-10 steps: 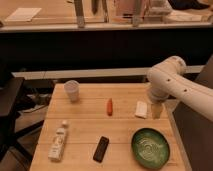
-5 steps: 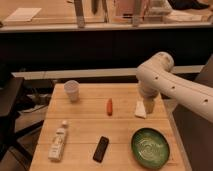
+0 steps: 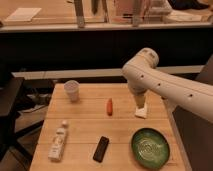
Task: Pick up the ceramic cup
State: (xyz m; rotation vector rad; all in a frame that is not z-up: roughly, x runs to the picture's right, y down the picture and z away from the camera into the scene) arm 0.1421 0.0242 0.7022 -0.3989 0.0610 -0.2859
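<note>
Arm (image 3: 165, 86) farther left, hand (image 3: 141, 111) right of carrot (image 3: 109, 106)

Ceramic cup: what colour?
Plain whitish-grey ceramic cup, camera view; gripper hangs over the table, right side.

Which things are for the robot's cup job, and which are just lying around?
For the job:
- ceramic cup, far left on the table
- tool, at the arm's end, high over the right side, well away from the cup

Just lying about:
- small orange thing, in the middle
- white bottle, lying near left
- black thing
- green bowl, near right
</note>
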